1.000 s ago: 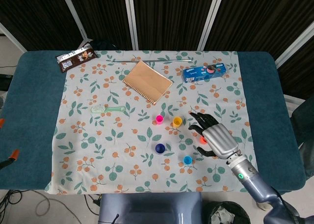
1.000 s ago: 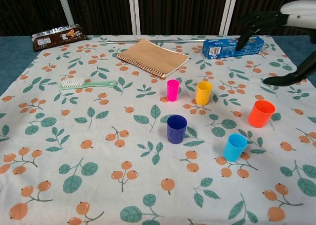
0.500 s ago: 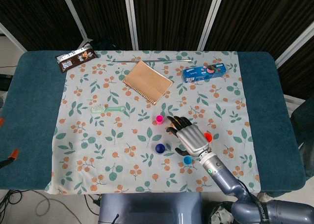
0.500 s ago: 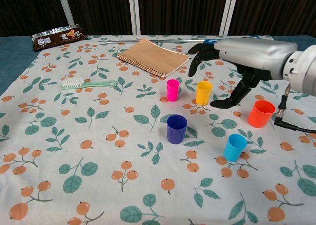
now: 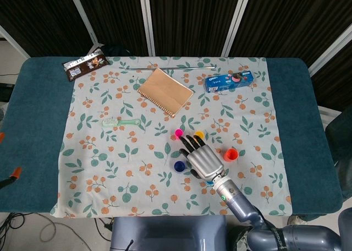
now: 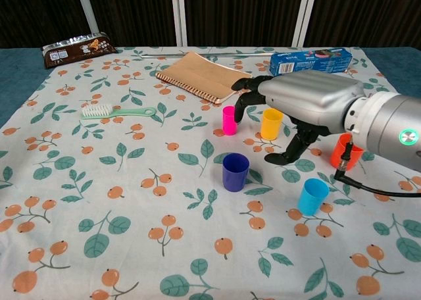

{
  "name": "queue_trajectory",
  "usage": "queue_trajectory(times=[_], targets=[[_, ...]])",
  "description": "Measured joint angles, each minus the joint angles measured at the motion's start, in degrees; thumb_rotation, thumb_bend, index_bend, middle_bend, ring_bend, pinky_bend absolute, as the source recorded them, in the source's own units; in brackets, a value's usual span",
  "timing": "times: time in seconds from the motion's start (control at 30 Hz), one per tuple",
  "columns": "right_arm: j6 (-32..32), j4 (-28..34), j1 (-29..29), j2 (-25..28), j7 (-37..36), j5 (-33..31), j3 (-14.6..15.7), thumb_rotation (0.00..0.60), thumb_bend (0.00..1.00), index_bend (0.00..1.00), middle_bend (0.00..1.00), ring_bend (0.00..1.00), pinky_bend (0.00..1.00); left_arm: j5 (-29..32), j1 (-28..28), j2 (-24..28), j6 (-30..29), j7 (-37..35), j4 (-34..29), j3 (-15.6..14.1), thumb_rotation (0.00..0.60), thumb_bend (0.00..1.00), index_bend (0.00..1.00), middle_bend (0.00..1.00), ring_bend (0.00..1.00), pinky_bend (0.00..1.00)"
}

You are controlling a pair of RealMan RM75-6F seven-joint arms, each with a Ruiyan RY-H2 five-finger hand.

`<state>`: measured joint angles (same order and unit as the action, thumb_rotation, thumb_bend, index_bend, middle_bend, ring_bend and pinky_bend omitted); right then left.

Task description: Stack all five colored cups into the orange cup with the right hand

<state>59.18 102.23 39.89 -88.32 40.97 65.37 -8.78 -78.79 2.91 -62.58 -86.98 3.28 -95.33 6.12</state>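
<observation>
Chest view: right hand (image 6: pixel 299 109) above floral tabletop (image 6: pixel 99 201), fingers spread, nothing held; dark fingertips (image 6: pixel 241 109) just over pink cup (image 6: pixel 229 120), thumb reaching down beside yellow cup (image 6: pixel 270 124).
Orange cup (image 6: pixel 343 151) upright at right, partly behind the forearm, empty as far as visible.
Dark blue cup (image 6: pixel 235 172) upright, in front of the pink one.
Light blue cup (image 6: pixel 312 196) upright, nearest the camera, well apart from the hand.
No cup nested in another.
Head view: same hand (image 5: pixel 201 156) lying between dark blue cup (image 5: pixel 179 166) and orange cup (image 5: pixel 231 154); light blue cup hidden under the wrist.
Left hand's orange fingertips at the far left edge of the head view only.
Further back: notebook (image 6: pixel 203 75), blue box (image 6: pixel 309 61), green brush (image 6: pixel 116 112), snack packet (image 6: pixel 75 49), thin metal rod (image 5: pixel 170 67).
</observation>
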Motion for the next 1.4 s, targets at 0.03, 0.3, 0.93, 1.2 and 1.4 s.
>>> queue_trajectory(times=[0.03, 0.3, 0.93, 1.2, 1.4], targets=[[0.12, -0.12, 0.24, -0.39, 0.69, -0.05, 0.18, 0.6, 0.36, 0.29, 0.0, 0.05, 0.11, 0.02, 0.0, 0.01, 0.0, -0.02, -0.02, 0.0, 0.6, 0.23, 0.08, 0.0, 0.0, 0.0], [-0.12, -0.6, 1.6, -2.24, 3.68, -1.77, 1.13, 0.6, 0.36, 0.29, 0.0, 0.05, 0.11, 0.21, 0.03, 0.09, 0.16, -0.22, 0.02, 0.06, 0.6, 0.23, 0.08, 0.0, 0.0, 0.0], [0.25, -3.19, 3.13, -4.68, 6.41, -4.87, 2.56, 0.6, 0.36, 0.29, 0.0, 0.05, 0.11, 0.5, 0.16, 0.09, 0.4, -0.39, 0.12, 0.19, 0.6, 0.23, 0.08, 0.0, 0.0, 0.0], [0.38, -4.39, 3.57, -5.73, 5.95, -4.81, 2.64, 0.6, 0.36, 0.29, 0.0, 0.05, 0.11, 0.66, 0.16, 0.03, 0.39, -0.32, 0.09, 0.24, 0.6, 0.23, 0.08, 0.0, 0.0, 0.0], [0.38, -5.53, 4.08, -6.6, 5.94, -4.68, 2.63, 0.6, 0.37, 0.3, 0.0, 0.06, 0.11, 0.89, 0.2, 0.04, 0.49, -0.29, 0.09, 0.33, 0.6, 0.23, 0.08, 0.0, 0.0, 0.0]])
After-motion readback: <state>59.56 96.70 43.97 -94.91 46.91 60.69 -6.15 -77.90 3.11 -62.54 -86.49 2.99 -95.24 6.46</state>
